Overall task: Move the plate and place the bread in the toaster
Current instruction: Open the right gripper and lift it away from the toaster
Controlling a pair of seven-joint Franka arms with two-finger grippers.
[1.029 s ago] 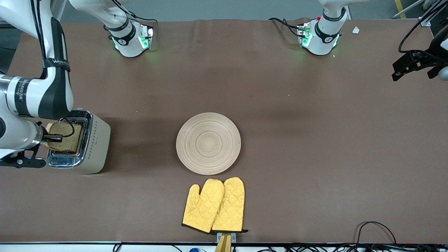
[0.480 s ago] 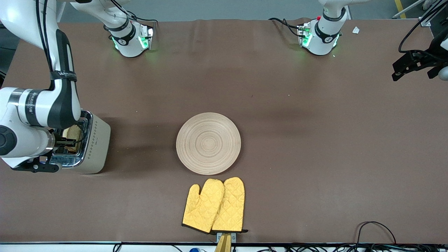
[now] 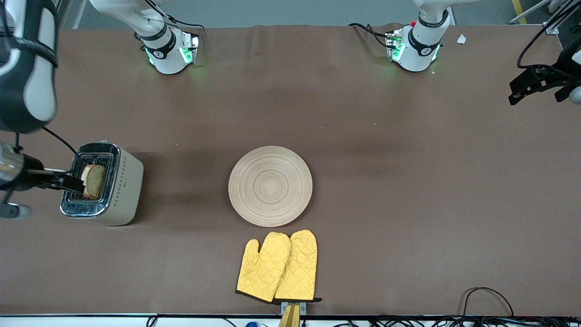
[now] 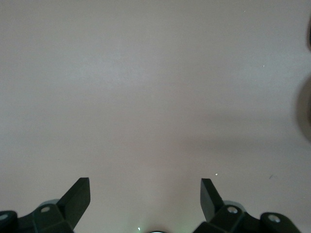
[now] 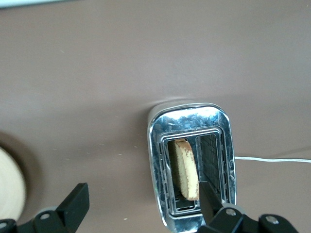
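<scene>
The cream toaster (image 3: pixel 128 181) stands near the right arm's end of the table. The brown bread (image 3: pixel 94 180) stands upright in its slot on the plate's side; the other slot is empty. My right gripper (image 3: pixel 72 181) is open and empty, up over the toaster's outer edge. In the right wrist view the bread (image 5: pixel 186 167) sits in the chrome-topped toaster (image 5: pixel 189 119), beside my right gripper (image 5: pixel 143 201). The pale wooden plate (image 3: pixel 270 185) lies bare at mid-table. My left gripper (image 3: pixel 535 84) waits open at the left arm's end, over bare table (image 4: pixel 146 194).
A pair of yellow oven mitts (image 3: pixel 278 265) lies just nearer the front camera than the plate. The toaster's white cord (image 5: pixel 272 159) trails off over the table. The plate's rim (image 5: pixel 9 187) shows at the edge of the right wrist view. Cables (image 3: pixel 485 295) lie at the front edge.
My right gripper lowered the bread into the toaster slot, let it go and drew back up toward the table's end. The left arm has not moved.
</scene>
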